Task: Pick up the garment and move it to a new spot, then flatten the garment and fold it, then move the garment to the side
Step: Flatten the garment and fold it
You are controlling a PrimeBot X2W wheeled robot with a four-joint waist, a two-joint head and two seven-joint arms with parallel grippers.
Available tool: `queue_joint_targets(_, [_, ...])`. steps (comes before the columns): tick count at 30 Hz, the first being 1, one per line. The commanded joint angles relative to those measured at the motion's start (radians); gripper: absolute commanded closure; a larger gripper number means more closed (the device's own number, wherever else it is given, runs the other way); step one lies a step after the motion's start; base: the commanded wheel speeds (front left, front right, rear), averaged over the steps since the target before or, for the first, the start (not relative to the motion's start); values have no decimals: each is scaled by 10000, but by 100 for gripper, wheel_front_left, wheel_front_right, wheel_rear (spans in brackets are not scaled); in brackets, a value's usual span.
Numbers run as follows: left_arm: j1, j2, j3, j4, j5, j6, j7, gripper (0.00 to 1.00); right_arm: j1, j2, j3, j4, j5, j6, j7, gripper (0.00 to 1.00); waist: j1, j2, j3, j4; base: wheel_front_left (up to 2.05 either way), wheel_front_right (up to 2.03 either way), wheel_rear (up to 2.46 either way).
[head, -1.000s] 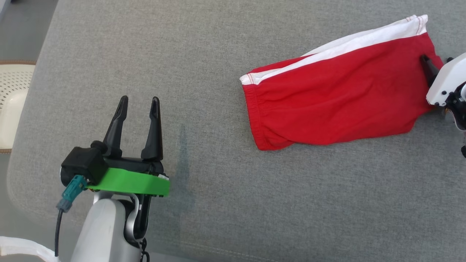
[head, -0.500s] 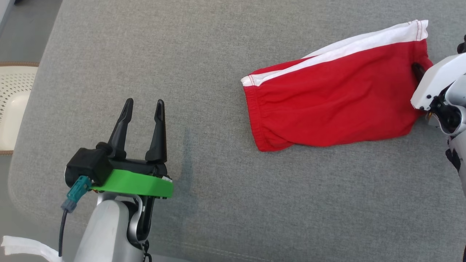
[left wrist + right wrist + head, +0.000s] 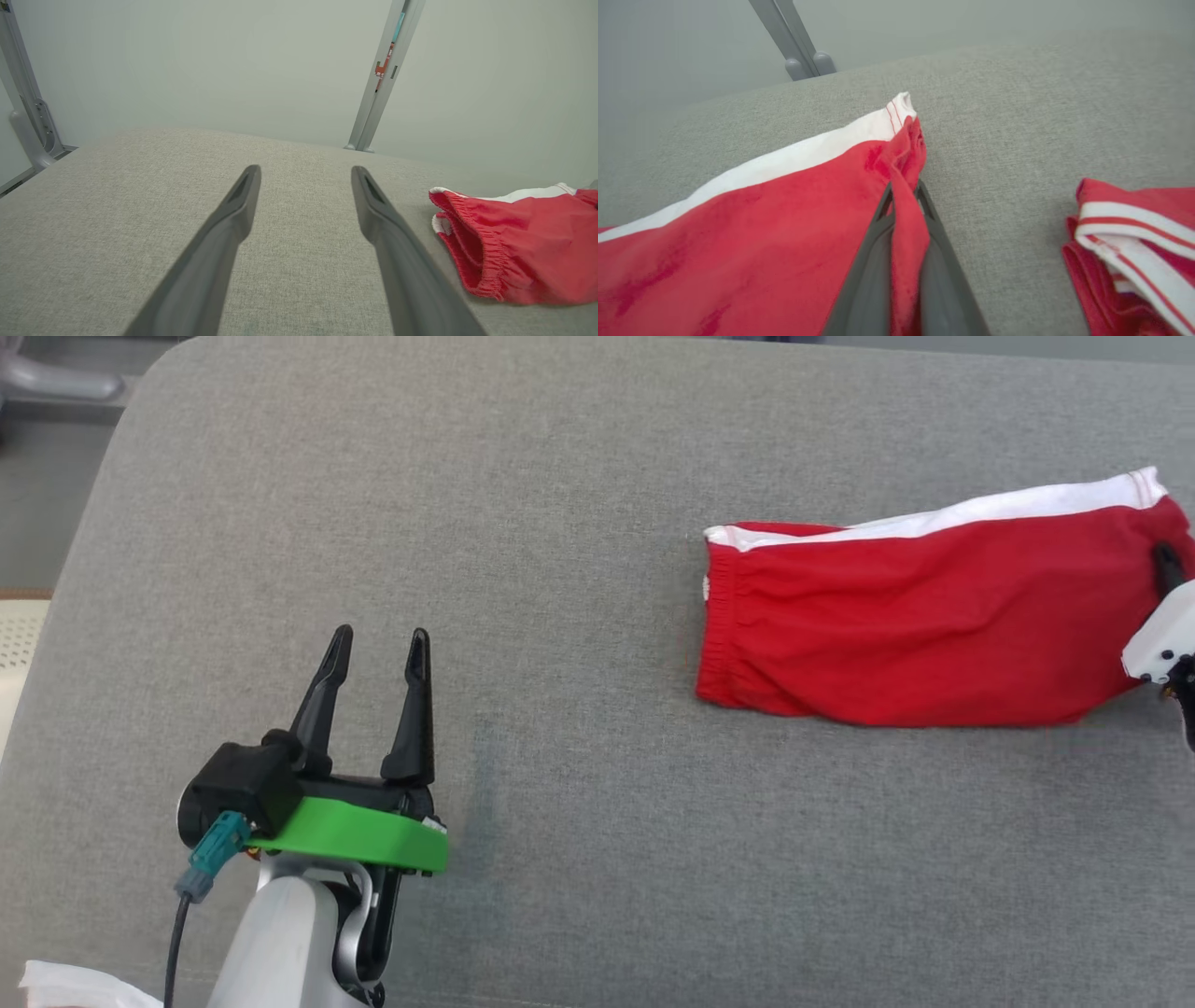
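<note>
Red cloth in the right jaws: the right gripper [image 3: 904,186] is pinched tight on the garment [image 3: 738,224]. A raised ridge of red fabric is caught between its two dark fingers, close to the hemmed corner where the white band ends.
Right gripper, head view: it sits at the right edge of the view. One dark finger lies against the garment's right end, with a white housing behind it.
Left jaws: the left gripper [image 3: 382,633] has its fingers spread wide with nothing between them. It hangs over bare upholstery at the lower left, well apart from the garment.
Left wrist fittings: a green collar [image 3: 355,831] sits behind the fingers. A teal plug [image 3: 210,854] with a black cable sits on its left side.
Garment: it is red, with a white band along the far edge and a gathered elastic opening at its left end. It lies lengthwise on the right part of the surface, mostly flat with shallow wrinkles.
Surface: grey woven upholstery [image 3: 560,523] with a rounded far-left corner.
Second piece: in the right wrist view a folded red cloth with white stripes [image 3: 1134,242] lies to the right of the fingers. A strip of grey separates it from the held garment.
Surroundings: a pale wall and a grey metal post [image 3: 380,74] stand beyond the far edge. A scrap of white cloth [image 3: 75,985] lies at the lower left corner of the head view.
</note>
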Motion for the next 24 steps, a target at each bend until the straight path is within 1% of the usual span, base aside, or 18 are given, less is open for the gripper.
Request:
queue_joint_targets(1, [194,24,-19,15,12,-18,-25,0,189,-61,-162,-20,-274,-20,-216,100,0,0,-374,-361,0,0,0])
queue_joint_targets(6, [206,25,-91,118,-66,-17,-25,0,369,-122,-536,-319,-1231,-20,-466,100,0,0,-546,-453,0,0,0])
queue_joint_targets(8, [211,24,-123,157,-101,-17,-25,0,400,8,-595,-596,-1658,-20,-447,100,0,0,-621,-455,0,0,0])
queue_joint_targets(12, [268,23,-152,199,-110,-17,-25,0,530,587,-443,-1574,-2279,-15,-66,100,0,0,-768,-454,0,0,0])
queue_joint_targets(15, [266,23,-195,233,-148,-17,-25,0,726,1191,-50,-2494,-2593,-15,511,100,0,0,-868,-426,0,0,0])
queue_joint_targets(19, [305,22,-234,261,-167,-17,-25,0,1007,1795,554,-3510,-2886,-15,1312,100,0,0,-949,-346,0,0,0])
queue_joint_targets(21, [304,20,-274,274,-207,-17,-25,0,1113,2089,879,-3777,-2836,-17,1756,100,0,0,-961,-294,0,0,0])
queue_joint_targets(24, [266,22,-323,282,-263,-19,-25,0,1063,2329,1380,-3976,-2836,-18,2271,100,0,0,-941,-211,0,0,0])
